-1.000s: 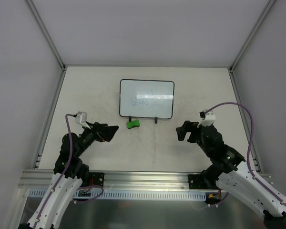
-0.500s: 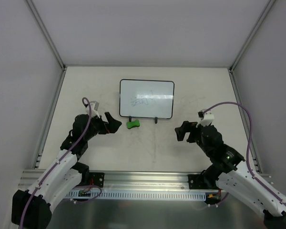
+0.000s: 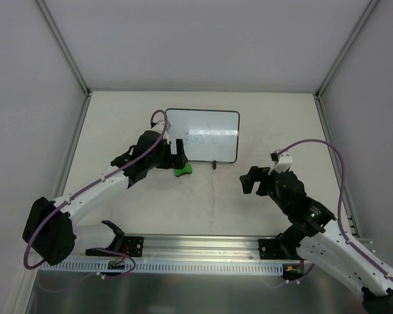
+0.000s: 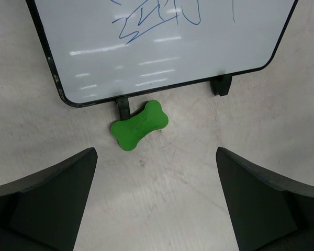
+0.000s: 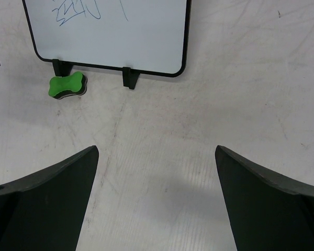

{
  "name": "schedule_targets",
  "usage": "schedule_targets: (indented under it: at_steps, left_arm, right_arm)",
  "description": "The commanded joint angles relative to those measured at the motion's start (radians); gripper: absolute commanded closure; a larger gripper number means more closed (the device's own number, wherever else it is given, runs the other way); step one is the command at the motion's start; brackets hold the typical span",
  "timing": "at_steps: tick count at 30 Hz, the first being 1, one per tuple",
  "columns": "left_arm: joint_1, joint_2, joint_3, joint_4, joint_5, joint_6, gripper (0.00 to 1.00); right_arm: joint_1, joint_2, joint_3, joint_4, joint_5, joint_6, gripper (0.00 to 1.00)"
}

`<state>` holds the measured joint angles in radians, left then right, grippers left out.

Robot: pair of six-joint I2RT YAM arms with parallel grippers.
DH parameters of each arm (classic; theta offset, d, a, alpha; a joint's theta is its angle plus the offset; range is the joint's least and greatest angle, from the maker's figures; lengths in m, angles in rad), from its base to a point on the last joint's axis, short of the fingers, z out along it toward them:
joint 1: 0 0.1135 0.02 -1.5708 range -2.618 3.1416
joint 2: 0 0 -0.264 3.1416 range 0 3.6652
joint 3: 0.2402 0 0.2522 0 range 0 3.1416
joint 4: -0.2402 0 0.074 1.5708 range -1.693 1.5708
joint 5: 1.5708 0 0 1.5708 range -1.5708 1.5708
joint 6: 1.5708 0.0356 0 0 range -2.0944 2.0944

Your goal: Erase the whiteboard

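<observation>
While two robot arms reach out from the near edge of a pale counter (image 3: 216, 212), the whiteboard (image 3: 206, 134) sits midway between the left and right edges, closer to the far edge than to the near one. It is a glossy white board in a thin black frame with rounded corners, and two small black feet (image 4: 221, 83) stick out from the side facing the arms. Loose blue scribbles (image 4: 157, 15) mark its surface. A small green eraser (image 4: 139, 124), shaped like a bone, lies on the counter against the foot nearer the left edge.

The left gripper (image 3: 178, 156) is stretched far forward and hovers just above the eraser, at the board's near left corner. Its fingers (image 4: 68, 193) are spread wide with nothing between them. The right gripper (image 3: 250, 181) hangs over bare counter, nearer the right edge and well apart from the board. Its fingers (image 5: 52, 193) are also spread wide and hold nothing.
</observation>
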<state>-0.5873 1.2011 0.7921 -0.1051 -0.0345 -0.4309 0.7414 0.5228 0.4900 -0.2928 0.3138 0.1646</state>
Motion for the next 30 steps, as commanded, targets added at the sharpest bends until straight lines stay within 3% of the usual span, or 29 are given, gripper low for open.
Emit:
schedule_targets:
  at_steps: [1, 10, 19, 26, 30]
  left_arm:
    - [-0.028, 0.020, 0.081, -0.094, -0.111, 0.072, 0.01]
    - [-0.054, 0.166, 0.144, -0.133, -0.038, 0.167, 0.01]
    - [-0.085, 0.267, 0.153, -0.082, -0.067, 0.277, 0.01]
    - [-0.083, 0.282, 0.130, -0.008, 0.080, 0.481, 0.01]
    - [-0.071, 0.278, 0.125, -0.010, 0.162, 0.503, 0.01]
  right_arm:
    - [0.000, -0.012, 0.030, 0.035, -0.012, -0.013, 0.01]
    - [-0.002, -0.046, 0.010, 0.034, -0.016, -0.016, 0.01]
    - [-0.005, -0.067, 0.004, 0.030, -0.027, -0.014, 0.01]
    - [-0.004, -0.078, 0.009, 0.026, -0.028, -0.014, 0.01]
    - [-0.005, -0.073, 0.021, 0.021, -0.028, -0.023, 0.01]
